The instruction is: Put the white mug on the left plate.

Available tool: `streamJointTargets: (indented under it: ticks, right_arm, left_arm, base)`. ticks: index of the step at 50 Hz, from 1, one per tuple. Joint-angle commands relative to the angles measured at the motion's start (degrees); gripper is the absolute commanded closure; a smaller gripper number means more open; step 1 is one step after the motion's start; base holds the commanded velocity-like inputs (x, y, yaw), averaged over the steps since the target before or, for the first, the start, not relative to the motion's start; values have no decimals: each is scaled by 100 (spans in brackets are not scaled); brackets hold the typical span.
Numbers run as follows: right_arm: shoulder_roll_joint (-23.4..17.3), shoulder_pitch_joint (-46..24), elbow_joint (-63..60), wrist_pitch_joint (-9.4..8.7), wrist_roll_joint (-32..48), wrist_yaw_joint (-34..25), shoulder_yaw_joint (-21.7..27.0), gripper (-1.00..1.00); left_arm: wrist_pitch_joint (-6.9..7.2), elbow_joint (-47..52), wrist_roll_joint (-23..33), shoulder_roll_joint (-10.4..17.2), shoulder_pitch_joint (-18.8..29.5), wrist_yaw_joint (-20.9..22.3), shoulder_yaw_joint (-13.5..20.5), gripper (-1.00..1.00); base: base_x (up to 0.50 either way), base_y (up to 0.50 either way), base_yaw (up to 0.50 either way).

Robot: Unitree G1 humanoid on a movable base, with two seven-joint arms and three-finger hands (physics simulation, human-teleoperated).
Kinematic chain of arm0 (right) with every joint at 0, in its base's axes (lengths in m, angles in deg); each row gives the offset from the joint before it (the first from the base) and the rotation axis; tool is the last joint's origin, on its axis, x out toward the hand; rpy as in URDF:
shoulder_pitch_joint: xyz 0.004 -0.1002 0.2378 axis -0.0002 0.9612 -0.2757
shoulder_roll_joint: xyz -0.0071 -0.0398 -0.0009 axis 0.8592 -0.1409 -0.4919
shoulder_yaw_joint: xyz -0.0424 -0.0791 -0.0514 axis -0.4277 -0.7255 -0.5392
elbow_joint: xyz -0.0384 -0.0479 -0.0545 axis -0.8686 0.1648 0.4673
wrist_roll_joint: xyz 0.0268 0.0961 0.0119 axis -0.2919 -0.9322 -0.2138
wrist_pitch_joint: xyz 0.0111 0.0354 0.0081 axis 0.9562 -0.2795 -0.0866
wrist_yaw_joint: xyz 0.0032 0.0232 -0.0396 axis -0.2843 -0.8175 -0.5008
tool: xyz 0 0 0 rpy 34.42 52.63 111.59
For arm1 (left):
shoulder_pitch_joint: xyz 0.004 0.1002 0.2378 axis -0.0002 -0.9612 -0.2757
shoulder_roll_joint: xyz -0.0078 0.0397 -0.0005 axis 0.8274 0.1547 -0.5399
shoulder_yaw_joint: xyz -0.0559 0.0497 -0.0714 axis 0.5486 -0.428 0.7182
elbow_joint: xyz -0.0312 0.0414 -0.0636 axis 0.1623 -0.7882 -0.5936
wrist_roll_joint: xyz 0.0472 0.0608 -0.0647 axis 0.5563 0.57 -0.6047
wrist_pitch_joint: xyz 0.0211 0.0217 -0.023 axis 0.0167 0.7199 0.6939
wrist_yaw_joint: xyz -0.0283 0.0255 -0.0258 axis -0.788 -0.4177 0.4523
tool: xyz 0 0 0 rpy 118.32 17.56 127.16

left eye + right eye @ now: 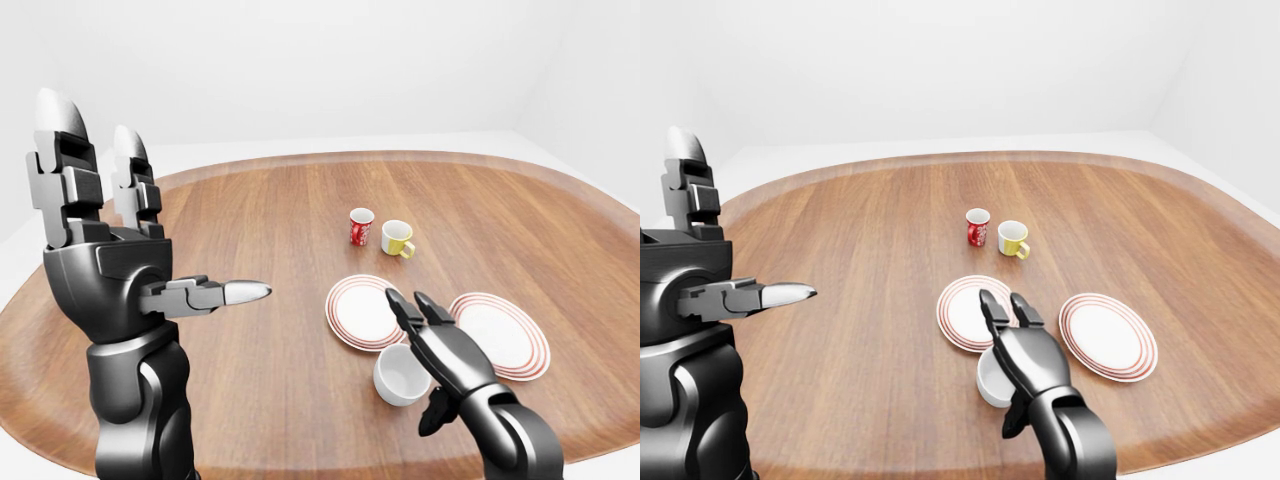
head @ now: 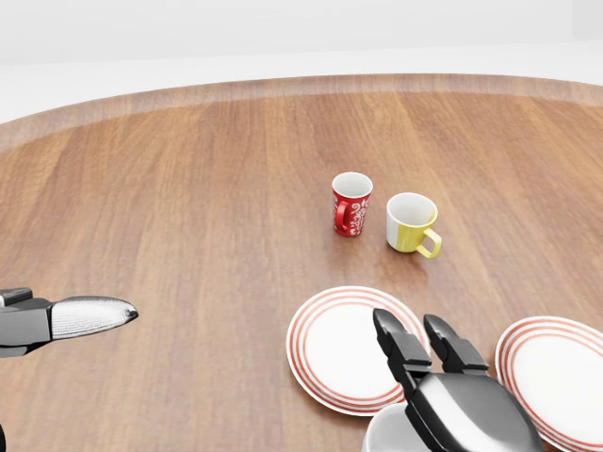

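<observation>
Left-eye view: wooden table [image 1: 250,250] fills the scene, oval, with a lighter rim. White mug [image 1: 400,375] stands upright near the table's near edge, just below the left plate [image 1: 358,310] and apart from its surface. Right plate [image 1: 508,335] lies beside the left plate, toward the table's right edge; both are white with red rings. Right hand [image 1: 445,345] sits directly beside the mug on its right side, two fingers [image 1: 405,310] extended over the left plate's rim and the thumb hanging below the palm; the fingers are spread and not closed around the mug. Left hand [image 1: 105,250] is raised at the view's left, two fingers upright and the thumb pointing right, spread, holding nothing.

Head view: red mug [image 2: 350,202] and yellow mug [image 2: 411,224] stand upright near the table's centre, just beside each other, well apart from the plates. Only the left thumb tip shows at the view's left edge. The right hand covers most of the white mug at the bottom edge.

Right-eye view: white mug's rim touches or nearly touches the left plate's lower edge; contact cannot be determined.
</observation>
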Motion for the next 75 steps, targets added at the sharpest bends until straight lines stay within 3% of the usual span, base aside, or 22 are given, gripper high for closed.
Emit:
streamJointTargets:
  ticks: [1, 27, 75]
  right_arm:
    - [-19, -100, 148, 0, 111, 0, -81, -100]
    - [-107, -297, 869, 0, 409, 301, -409, -100]
    - [-91, -757, 1394, 0, 408, 271, -276, -100]
  left_arm:
    - [0, 1, 3, -4, -8, 4, -1, -100]
    - [0, -20, 14, -13, -24, 12, -14, -100]
    - [0, -17, 17, -15, -24, 8, -10, -100]
  base:
    - [0, 0, 0]
    - [0, 0, 0]
    - [0, 0, 0]
